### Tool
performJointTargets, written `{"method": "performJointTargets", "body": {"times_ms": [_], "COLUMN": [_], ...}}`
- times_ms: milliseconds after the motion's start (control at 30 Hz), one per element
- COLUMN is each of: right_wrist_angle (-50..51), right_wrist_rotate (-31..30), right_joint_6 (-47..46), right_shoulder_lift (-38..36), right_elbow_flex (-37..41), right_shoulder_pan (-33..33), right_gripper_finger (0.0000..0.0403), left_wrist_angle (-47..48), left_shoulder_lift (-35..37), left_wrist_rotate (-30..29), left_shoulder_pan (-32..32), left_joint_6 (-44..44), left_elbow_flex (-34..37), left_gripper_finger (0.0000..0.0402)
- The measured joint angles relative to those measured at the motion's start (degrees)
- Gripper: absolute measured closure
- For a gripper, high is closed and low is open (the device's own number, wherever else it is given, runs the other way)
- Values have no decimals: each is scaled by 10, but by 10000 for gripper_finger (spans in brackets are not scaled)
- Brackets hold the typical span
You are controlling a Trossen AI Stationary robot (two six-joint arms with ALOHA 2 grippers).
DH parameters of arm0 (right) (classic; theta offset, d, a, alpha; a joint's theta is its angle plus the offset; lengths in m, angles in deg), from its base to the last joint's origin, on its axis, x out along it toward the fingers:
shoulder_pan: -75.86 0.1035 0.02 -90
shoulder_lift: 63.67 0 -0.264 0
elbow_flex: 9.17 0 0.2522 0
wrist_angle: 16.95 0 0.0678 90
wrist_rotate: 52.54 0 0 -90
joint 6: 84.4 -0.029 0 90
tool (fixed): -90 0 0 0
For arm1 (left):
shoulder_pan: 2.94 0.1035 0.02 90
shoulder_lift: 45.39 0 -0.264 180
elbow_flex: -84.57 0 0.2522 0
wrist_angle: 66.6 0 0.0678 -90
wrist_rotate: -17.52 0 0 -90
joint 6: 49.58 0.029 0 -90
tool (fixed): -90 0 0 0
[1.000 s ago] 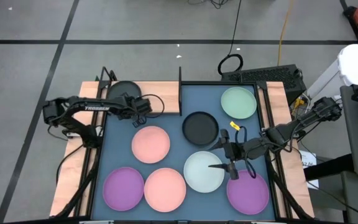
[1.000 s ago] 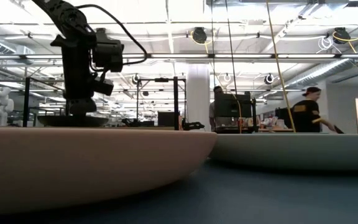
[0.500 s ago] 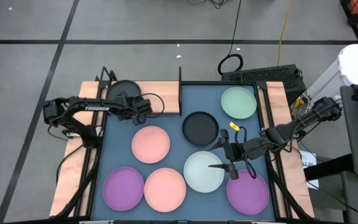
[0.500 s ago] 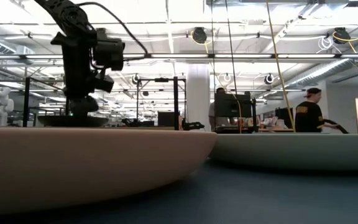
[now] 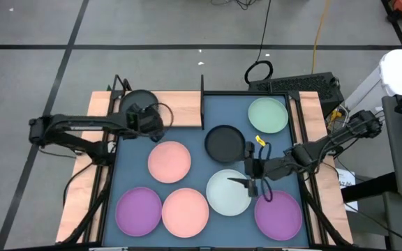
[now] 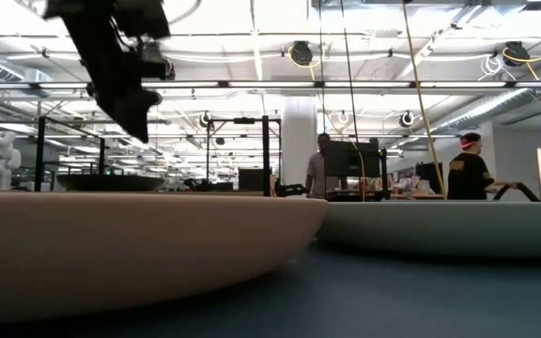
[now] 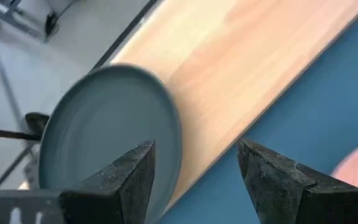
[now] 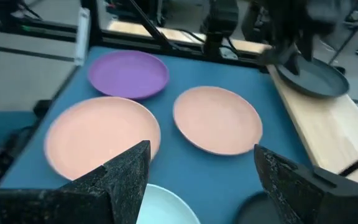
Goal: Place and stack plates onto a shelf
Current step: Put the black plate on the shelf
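The left gripper [image 5: 147, 122] stood open and empty, just beside a black plate [image 5: 138, 102] lying on the shelf [image 5: 180, 110] at the mat's far left corner. The right gripper [image 5: 251, 183], also open and empty, hovered over the pale blue-white plate [image 5: 225, 196].

- pretty bright, even light from the ceiling strip lights [image 6: 364, 86] overhead
- soft shadows only
- left wrist view smeared, the black plate [image 7: 107, 134] blurry
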Motion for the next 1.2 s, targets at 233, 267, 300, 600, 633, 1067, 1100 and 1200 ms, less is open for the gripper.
{"method": "performJointTargets", "body": {"times_ms": [233,267,300,600,633,1067,1100,1200], "right_wrist_angle": [50,65,83,174,165,51,50,50], "right_wrist_rotate": [-56,-56,-56,10,29,82,82,95], "right_joint_6": [-8,-18,-28,-63,-51,69,68,70], "right_shoulder_lift": [11,11,11,13,14,18,18,26], "right_elbow_flex": [0,0,0,39,54,194,196,197], "right_shoulder_pan": [-39,-45,-50,-92,-95,-154,-156,-158], "right_gripper_finger": [138,138,138,138,138,228,235,249], "left_wrist_angle": [-35,-45,-56,-147,-157,-168,-168,-168], "left_shoulder_lift": [113,126,136,156,152,141,141,141], "left_wrist_rotate": [-1,-1,-1,-2,-1,-2,-2,-2], "left_shoulder_pan": [-87,-103,-119,-254,-263,-338,-341,-350], "left_joint_6": [-29,-29,-29,20,24,32,32,27], "left_elbow_flex": [0,0,0,-1,-1,-1,-1,-1], "left_gripper_finger": [169,169,169,170,170,170,170,170]}}
